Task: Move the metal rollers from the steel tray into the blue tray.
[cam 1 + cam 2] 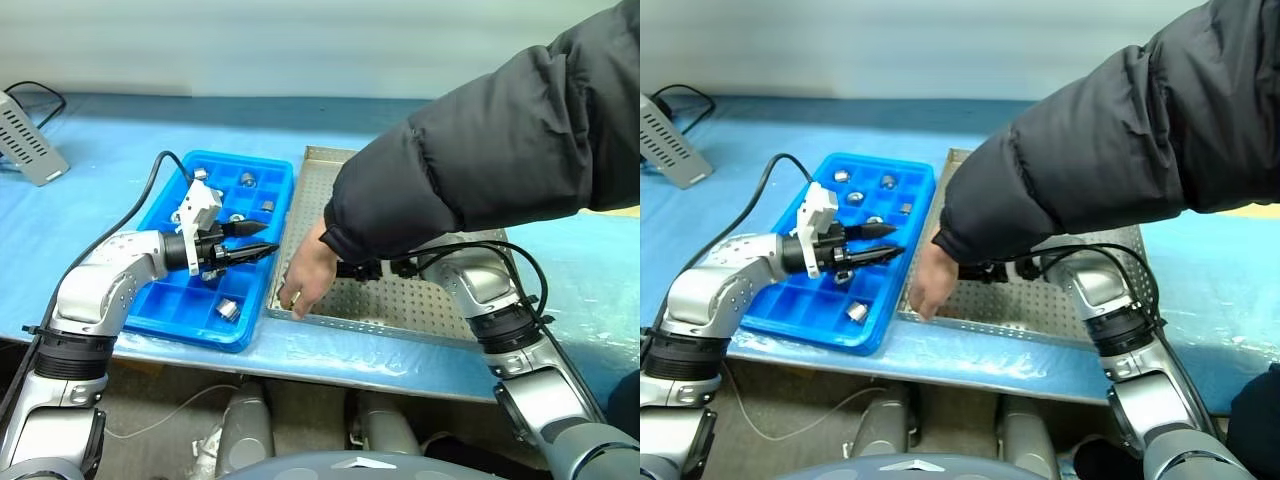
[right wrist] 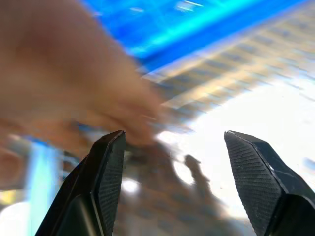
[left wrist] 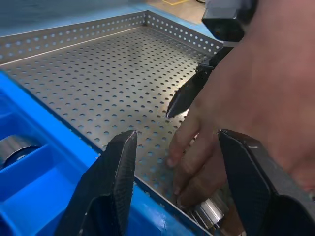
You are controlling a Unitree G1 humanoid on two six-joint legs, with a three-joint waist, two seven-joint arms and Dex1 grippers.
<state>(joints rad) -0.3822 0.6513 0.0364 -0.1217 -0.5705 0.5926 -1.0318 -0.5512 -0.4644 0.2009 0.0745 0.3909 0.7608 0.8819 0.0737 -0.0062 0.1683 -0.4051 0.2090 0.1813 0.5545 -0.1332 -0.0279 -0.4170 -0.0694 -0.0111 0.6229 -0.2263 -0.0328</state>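
Observation:
The blue tray lies on the left, with metal rollers in several compartments, such as one at the back and one near the front. My left gripper hovers open over this tray's right side, pointing at the steel tray, with nothing between its fingers. A person's hand reaches into the steel tray's front left corner, fingers on a roller. My right gripper is open and empty just behind that hand, mostly hidden under the dark sleeve.
The person's arm crosses the whole steel tray from the right. A grey box with a black cable sits at the far left on the blue table cover. The table's front edge runs just below both trays.

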